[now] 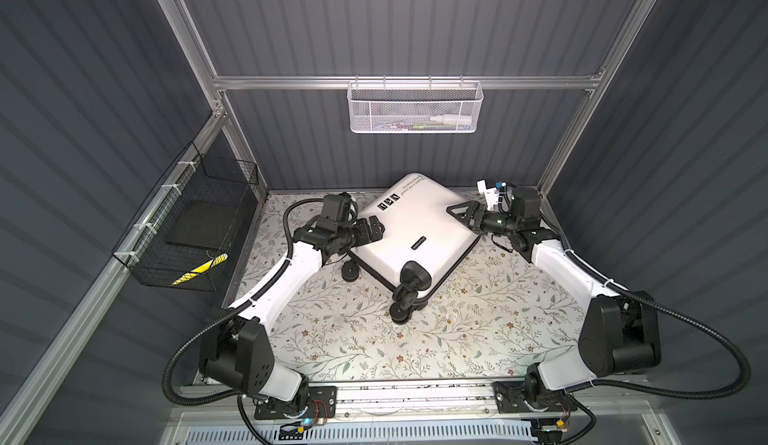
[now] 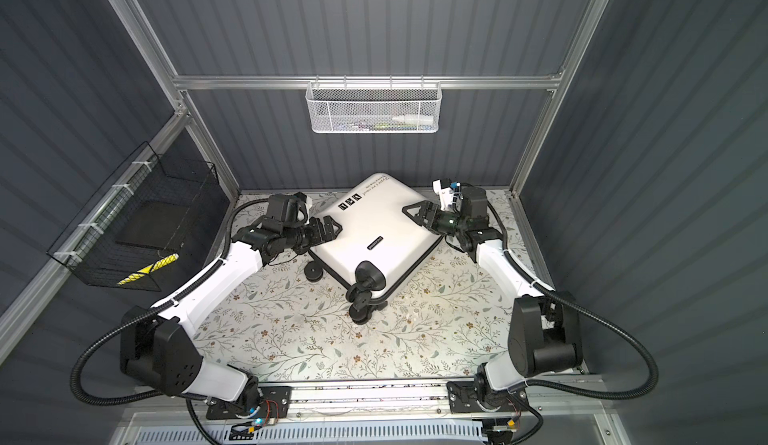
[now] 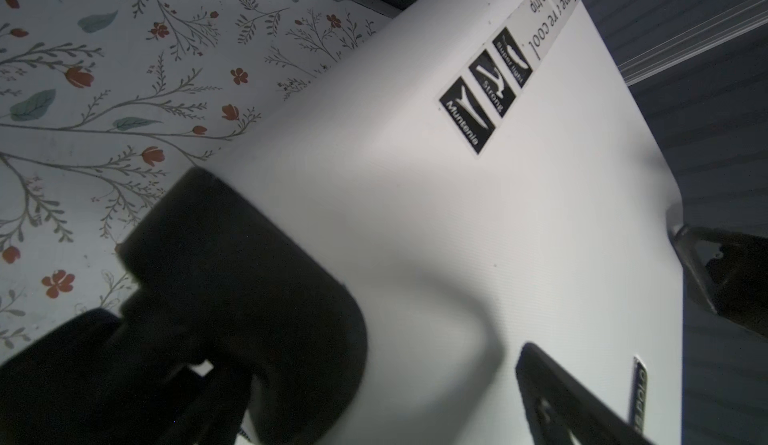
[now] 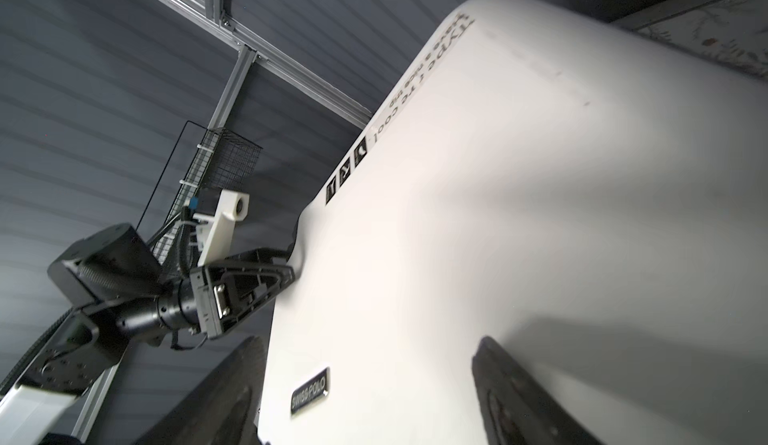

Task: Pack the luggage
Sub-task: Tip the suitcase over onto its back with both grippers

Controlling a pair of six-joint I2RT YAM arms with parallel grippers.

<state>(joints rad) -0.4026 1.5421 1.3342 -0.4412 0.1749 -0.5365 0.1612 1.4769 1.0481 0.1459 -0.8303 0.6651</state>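
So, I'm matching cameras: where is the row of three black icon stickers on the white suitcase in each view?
Top view: black icon stickers just above centre, on the white hard-shell suitcase.
Top view: same, slightly further left.
Left wrist: beside the black lettering.
Right wrist: at the shell's edge, beside the lettering.
Shared landmark: small metal brand badge.

Dim surroundings, bright light from above on the luggage (image 1: pixel 415 222), soft shadows beneath, wrist views blurred close up

White mesh basket (image 1: pixel 374 114) hung rear rail; black wire basket (image 1: pixel 230 175) left; floral tabletop (image 1: pixel 353 339).
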